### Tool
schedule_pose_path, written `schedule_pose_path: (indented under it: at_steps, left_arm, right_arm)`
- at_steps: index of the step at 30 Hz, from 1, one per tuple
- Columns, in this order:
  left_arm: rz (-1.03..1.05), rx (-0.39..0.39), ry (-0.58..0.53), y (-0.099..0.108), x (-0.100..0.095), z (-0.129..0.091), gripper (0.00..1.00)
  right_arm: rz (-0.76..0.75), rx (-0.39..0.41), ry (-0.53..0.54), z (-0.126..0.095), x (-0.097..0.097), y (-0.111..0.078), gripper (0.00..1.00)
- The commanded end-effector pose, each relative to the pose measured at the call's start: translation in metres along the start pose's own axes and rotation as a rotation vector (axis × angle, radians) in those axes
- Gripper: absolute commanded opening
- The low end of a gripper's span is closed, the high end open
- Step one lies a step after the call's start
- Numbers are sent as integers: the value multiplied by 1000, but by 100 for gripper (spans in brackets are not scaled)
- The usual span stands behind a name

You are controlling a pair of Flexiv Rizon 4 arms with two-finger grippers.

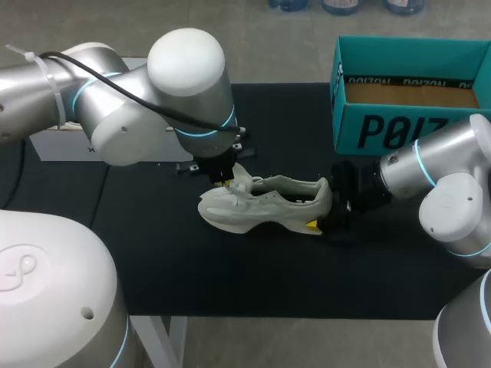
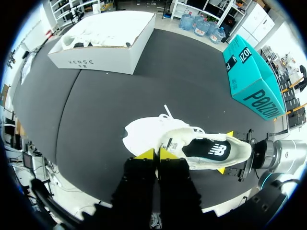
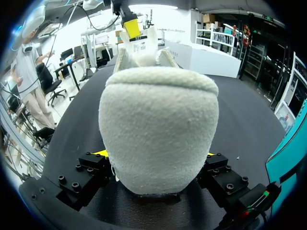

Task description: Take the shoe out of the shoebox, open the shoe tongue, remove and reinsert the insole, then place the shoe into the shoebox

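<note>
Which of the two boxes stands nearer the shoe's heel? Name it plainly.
The teal shoebox, open-topped, just beyond the right gripper, which is shut on the shoe at its heel. The white box lies much farther off, on the toe's side.

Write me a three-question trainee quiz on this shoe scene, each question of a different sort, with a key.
1. True or false: the shoe lies on the black mat, outside the teal shoebox.
2. Which part of the shoe do the right arm's jaws clamp from both sides? A) toe B) heel C) laces
3. Fill in: the left arm's jaws pinch the shoe's ______.

Key: 1 true; 2 B; 3 tongue.
</note>
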State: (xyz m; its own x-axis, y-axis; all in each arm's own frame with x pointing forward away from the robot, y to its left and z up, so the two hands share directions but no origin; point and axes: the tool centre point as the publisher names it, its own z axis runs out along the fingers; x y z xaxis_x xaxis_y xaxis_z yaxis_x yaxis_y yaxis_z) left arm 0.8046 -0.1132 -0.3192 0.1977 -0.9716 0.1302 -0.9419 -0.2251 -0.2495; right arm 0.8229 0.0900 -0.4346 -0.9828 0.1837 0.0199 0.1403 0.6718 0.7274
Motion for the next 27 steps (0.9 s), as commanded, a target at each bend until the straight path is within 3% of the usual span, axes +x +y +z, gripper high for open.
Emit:
schedule_pose_path:
  at_steps: [1,4,12,13,14,15,23,27]
  left_arm:
    - [-19,-45,-68,-1,-8,11,0]
    - [-67,-88,-181,2,-15,24,0]
    - [-140,-144,-287,-2,-25,41,3]
    - [-121,-155,-296,-4,-25,43,34]
    - [-105,-155,-298,-6,-25,44,87]
    - [-94,-152,-297,-8,-24,44,100]
    - [63,-117,-274,-23,-10,34,100]
    - [367,-64,-117,-36,2,24,100]
  right_arm:
    - [1,1,-1,5,0,-1,0]
    - [1,1,-1,5,0,-1,0]
    - [1,1,-1,5,0,-1,0]
    - [1,1,-1,5,0,-1,0]
    - [1,1,-1,5,0,-1,0]
    - [1,1,-1,5,0,-1,0]
    - [1,1,-1,5,0,-1,0]
    - [1,1,-1,5,0,-1,0]
